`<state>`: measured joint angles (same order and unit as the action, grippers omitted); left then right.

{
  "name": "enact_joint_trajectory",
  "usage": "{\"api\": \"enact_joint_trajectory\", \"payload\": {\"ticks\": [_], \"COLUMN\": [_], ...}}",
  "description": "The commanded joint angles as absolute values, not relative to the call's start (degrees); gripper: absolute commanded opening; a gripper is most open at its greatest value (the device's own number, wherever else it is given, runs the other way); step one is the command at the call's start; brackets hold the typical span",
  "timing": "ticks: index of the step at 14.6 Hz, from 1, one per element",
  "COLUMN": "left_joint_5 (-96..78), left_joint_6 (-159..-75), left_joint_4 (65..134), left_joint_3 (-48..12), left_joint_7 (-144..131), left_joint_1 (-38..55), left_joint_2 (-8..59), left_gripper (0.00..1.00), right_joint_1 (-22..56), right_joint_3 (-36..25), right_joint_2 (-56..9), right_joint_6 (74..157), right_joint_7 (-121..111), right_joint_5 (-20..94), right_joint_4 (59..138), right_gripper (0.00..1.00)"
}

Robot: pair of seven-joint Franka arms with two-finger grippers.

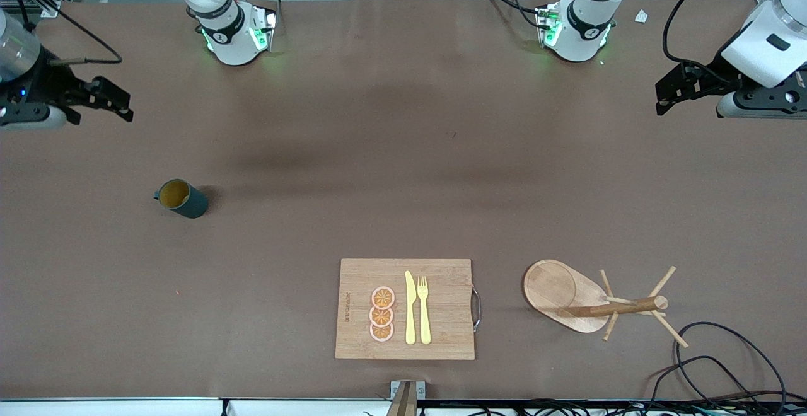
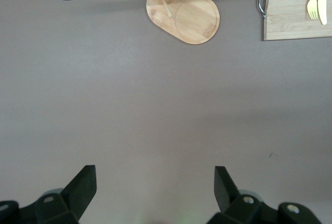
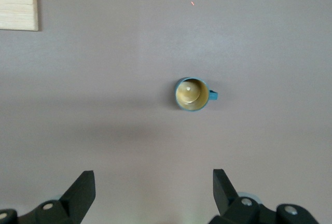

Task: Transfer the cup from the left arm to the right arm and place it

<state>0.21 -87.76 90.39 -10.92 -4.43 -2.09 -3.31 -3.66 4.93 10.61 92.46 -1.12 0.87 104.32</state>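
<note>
Teal and upright, the cup (image 1: 182,198) stands on the table (image 1: 403,151) toward the right arm's end, untouched. We see the right gripper (image 1: 107,102) moving and left gripper (image 1: 674,91) waiting above the table's ends, fingers spread, empty.

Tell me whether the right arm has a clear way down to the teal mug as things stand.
Probably yes. The teal mug stands upright on bare table toward the right arm's end, nothing beside it. The right hand hangs open above the table, and its wrist view shows the mug unobstructed below.
</note>
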Motion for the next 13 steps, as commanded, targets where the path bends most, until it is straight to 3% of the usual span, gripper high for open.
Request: {"api": "enact_joint_trajectory", "payload": {"ticks": [1, 13], "left_joint_5": [0.5, 0.4], "left_joint_6": [-87.5, -86.3], "left_joint_4": [88.5, 88.5], "left_joint_3": [-11.0, -11.0], "left_joint_7": [-3.6, -3.5], "left_joint_1": [-2.1, -2.5], "left_joint_2": [-2.6, -2.3], "left_gripper": [1.0, 1.0], "right_joint_1": [-1.8, -1.8], "right_joint_3": [4.7, 5.1], "right_joint_2": [11.3, 11.3], "right_joint_6": [90.2, 87.0], "right_joint_7": [1.8, 3.7], "right_joint_5": [1.1, 1.1], "right_joint_4": [102.3, 99.8], "right_gripper": [1.0, 1.0]}}
